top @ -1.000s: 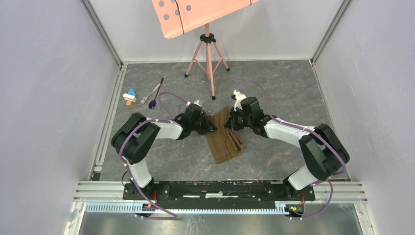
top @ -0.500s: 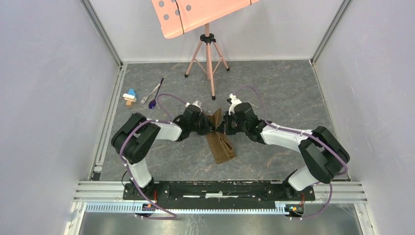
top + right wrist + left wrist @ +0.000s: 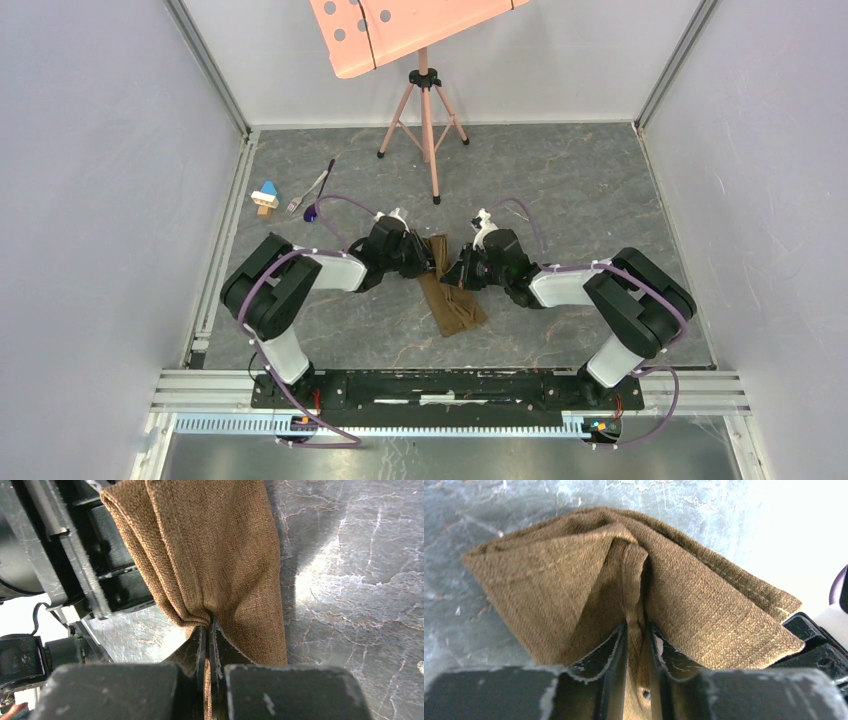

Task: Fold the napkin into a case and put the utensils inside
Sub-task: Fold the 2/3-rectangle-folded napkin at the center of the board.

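I judged this fold wanted its layers lowered flat, edges squared, before letting go. My right end effector (image 3: pixel 207 630) was clamped on the soft olive-brown cloth napkin (image 3: pixel 455 305) — a narrow, layered strip on the grey marbled tabletop (image 3: pixel 580 190) between my arms. My left end effector (image 3: pixel 636 632) straddled a raised pleat — whether it gripped, I couldn't tell.

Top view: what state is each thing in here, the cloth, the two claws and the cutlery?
napkin: folded narrow, far end pinched, near end on the table.
left gripper: slightly open, astride a pleat of the napkin.
right gripper: shut on the napkin.
fork: lying loose on the table.
spoon: lying loose beside the fork.
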